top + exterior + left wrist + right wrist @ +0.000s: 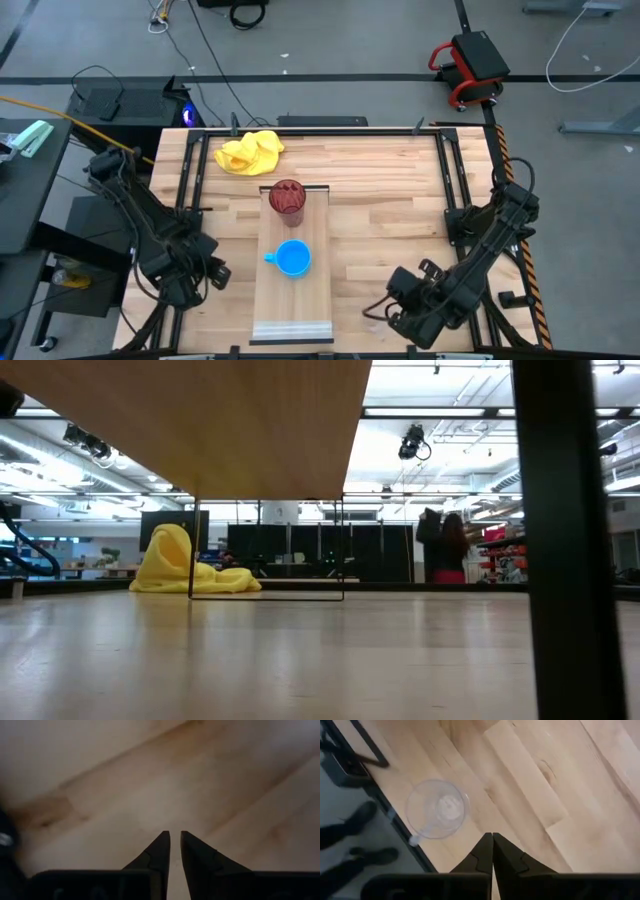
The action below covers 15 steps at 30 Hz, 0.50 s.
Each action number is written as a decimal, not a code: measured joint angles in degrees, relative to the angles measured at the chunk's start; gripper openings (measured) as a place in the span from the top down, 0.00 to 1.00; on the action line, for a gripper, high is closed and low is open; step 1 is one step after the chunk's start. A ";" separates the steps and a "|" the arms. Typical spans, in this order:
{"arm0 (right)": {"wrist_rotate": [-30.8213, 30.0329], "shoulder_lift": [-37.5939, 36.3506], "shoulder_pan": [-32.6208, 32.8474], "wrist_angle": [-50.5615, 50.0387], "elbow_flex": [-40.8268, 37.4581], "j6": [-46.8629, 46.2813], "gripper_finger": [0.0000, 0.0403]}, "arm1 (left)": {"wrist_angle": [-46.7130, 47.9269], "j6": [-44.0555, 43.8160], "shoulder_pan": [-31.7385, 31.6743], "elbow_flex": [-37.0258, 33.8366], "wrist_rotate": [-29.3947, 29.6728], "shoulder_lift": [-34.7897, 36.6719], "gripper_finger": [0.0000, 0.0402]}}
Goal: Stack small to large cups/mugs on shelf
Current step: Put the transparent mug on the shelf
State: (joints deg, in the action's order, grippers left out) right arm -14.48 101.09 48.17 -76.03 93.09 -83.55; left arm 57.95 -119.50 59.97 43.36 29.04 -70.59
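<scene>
Nearest the lens in the right wrist view: right gripper (492, 837) fingers, tips touching, jaws closed on nothing. Small clear glass cup (437, 809) stands upright on the tabletop (530, 780) just beside them, close to the table's near right edge, not held. In the high view the right gripper (392, 303) sits low at the near right, right of the shelf.

Left gripper (175, 837) parks over bare wood at the near left, jaws almost closed with a thin slit between the tips, empty; in the high view it is at (200, 272).

Shelf (292, 330), a pale board, runs near to far at table centre. Dark red ribbed tumbler (287, 197) stands at its far end, blue handled mug (292, 258) mid-board, handle pointing left. Near end of the shelf is bare. Yellow cloth (250, 152) lies far left, off the shelf.

Step in hand, as judged: pick up the glass cup and place it on the free near end. To do it well: open the jaws wide first, straddle one wall of the rim or the whole cup, close gently since glass is slippery, and lift straight up away from the table edge. Risk: nudging the cup off the edge.
</scene>
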 joint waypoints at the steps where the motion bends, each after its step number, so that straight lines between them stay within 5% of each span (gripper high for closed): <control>1: 0.05 -0.01 0.01 0.13 -0.47 0.82 0.95 | -1.48 -0.16 0.09 -0.34 0.00 0.00 0.86; 15: 4.60 0.03 -1.42 18.54 -12.91 3.13 0.84 | -4.54 -0.11 -0.05 -0.64 0.24 -0.02 0.86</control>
State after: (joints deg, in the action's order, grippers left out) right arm -9.89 101.12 46.75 -57.49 80.18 -80.42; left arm 53.40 -119.60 59.92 42.72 29.28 -70.61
